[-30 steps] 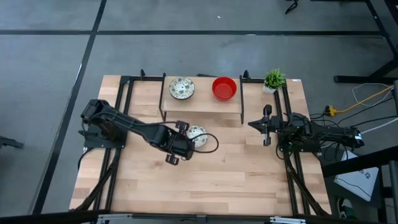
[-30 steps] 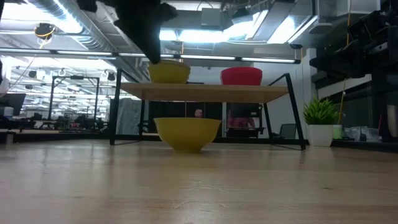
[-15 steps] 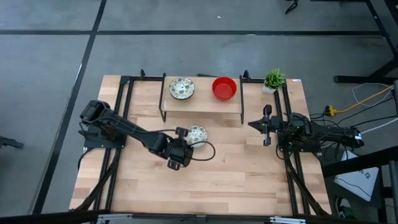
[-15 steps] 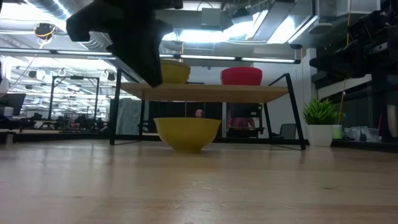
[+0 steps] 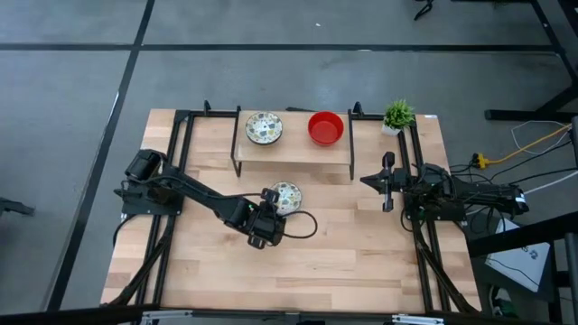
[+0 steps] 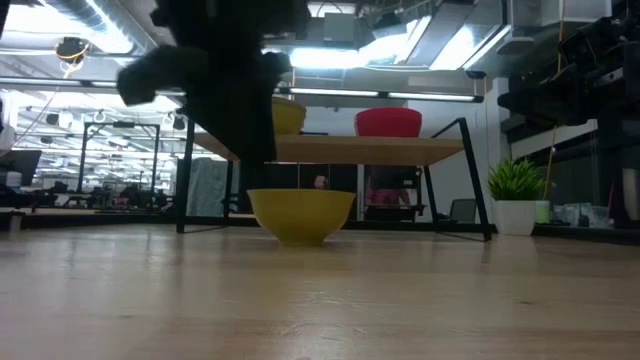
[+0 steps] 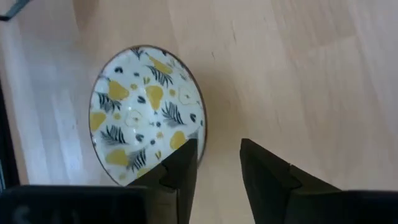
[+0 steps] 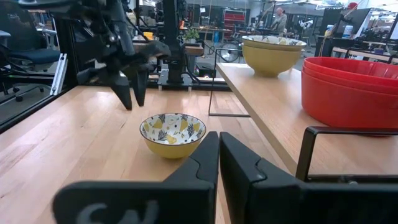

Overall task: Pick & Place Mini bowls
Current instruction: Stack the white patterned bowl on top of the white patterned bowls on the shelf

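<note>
A cream bowl with a leaf and fruit pattern inside and a yellow outside (image 5: 286,196) stands on its base on the table, in front of the shelf; it also shows in the low view (image 6: 301,214) and the left wrist view (image 7: 146,115). My left gripper (image 5: 269,215) is open, points down and hovers just on the near side of this bowl (image 8: 172,134), touching nothing. On the wooden shelf (image 5: 293,149) stand another patterned bowl (image 5: 264,128) and stacked red bowls (image 5: 325,127). My right gripper (image 5: 386,185) is shut and empty at the table's right.
A small green potted plant (image 5: 398,115) stands at the far right corner. The shelf's black legs (image 6: 186,180) stand just behind the bowl on the table. Black frame rails (image 5: 176,153) run along both sides of the table. Bare wood lies toward the near edge.
My left gripper has moved closer to the bowl on the table, toward the table's near edge and a little to the right, and has come lower. The bowl has stayed where it was.
</note>
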